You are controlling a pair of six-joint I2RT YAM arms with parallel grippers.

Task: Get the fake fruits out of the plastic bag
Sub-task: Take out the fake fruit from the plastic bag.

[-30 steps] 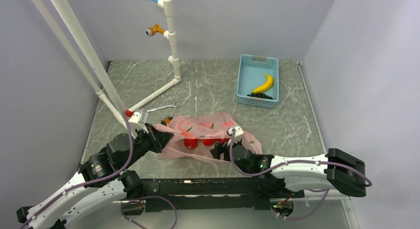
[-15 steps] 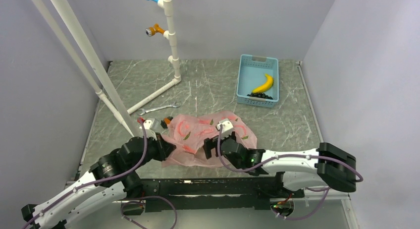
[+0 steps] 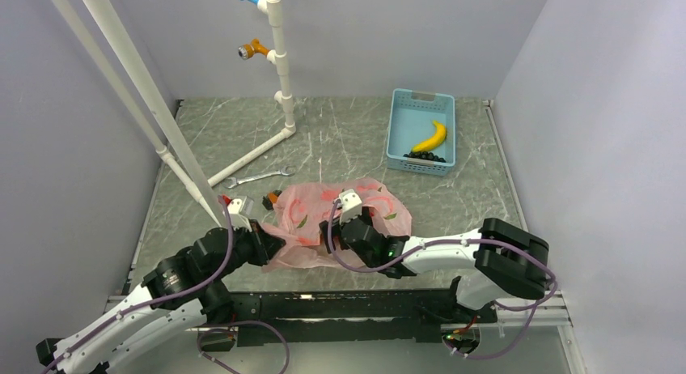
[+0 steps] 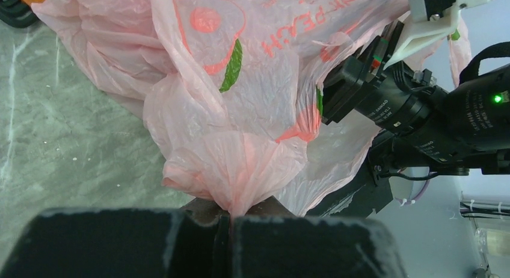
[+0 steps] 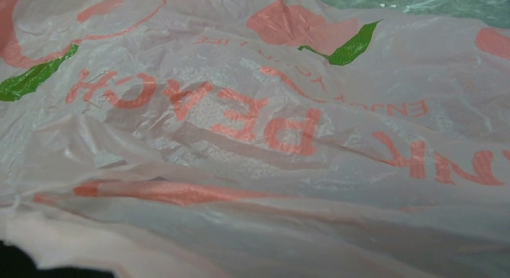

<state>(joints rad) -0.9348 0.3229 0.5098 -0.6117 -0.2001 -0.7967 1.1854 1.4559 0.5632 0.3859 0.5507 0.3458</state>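
The plastic bag (image 3: pixel 303 216) lies crumpled on the near middle of the table, pink with red fruit prints and green leaves. My left gripper (image 3: pixel 275 246) is shut on a gathered corner of the bag at its near left; in the left wrist view the film (image 4: pixel 240 97) fans out from the closed gripper (image 4: pixel 230 215). My right gripper (image 3: pixel 330 235) is pressed into the bag's front, its fingers open against the film. Bag film (image 5: pixel 252 139) fills the right wrist view. The fake fruits are hidden.
A small orange and black object (image 3: pixel 273 198) lies at the bag's far left. A wrench (image 3: pixel 257 178) lies beyond it. A white pipe frame (image 3: pixel 279 66) stands at the back left. A blue basket (image 3: pixel 400 115) at the back right holds a banana (image 3: pixel 431 137) and black grapes (image 3: pixel 425 157).
My right gripper has moved left and further into the bag. The bag has bunched up leftward, and the red fruits seen through it a second ago no longer show.
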